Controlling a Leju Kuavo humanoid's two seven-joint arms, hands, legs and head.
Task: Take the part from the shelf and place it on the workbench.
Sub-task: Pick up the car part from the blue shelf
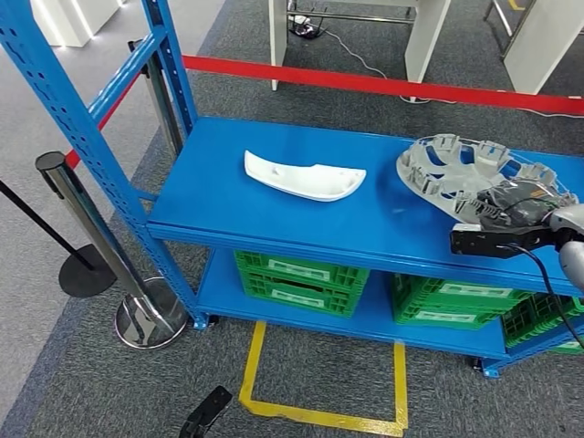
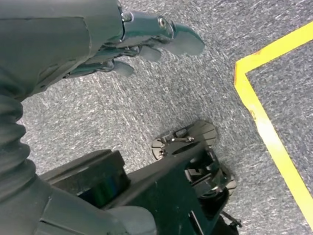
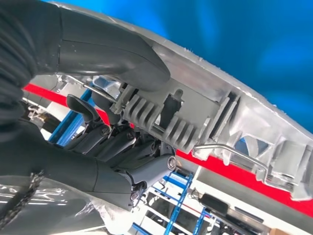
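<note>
Head view showed the task at its first step: the right hand (image 1: 513, 205) had reached the grey round part (image 1: 454, 169) lying at the right end of the blue shelf (image 1: 206, 192), with no workbench in sight. From the right wrist view, the thumb lay over the part's rim and the fingers (image 3: 110, 139) curled beneath it, a grip, as I judged, not yet lifted. The left hand (image 2: 147, 39) hung over the carpet, fingers loosely apart, empty. A white curved part (image 1: 303, 178) sat mid-shelf. Labels on the green crates (image 1: 303, 278) were too small to read.
</note>
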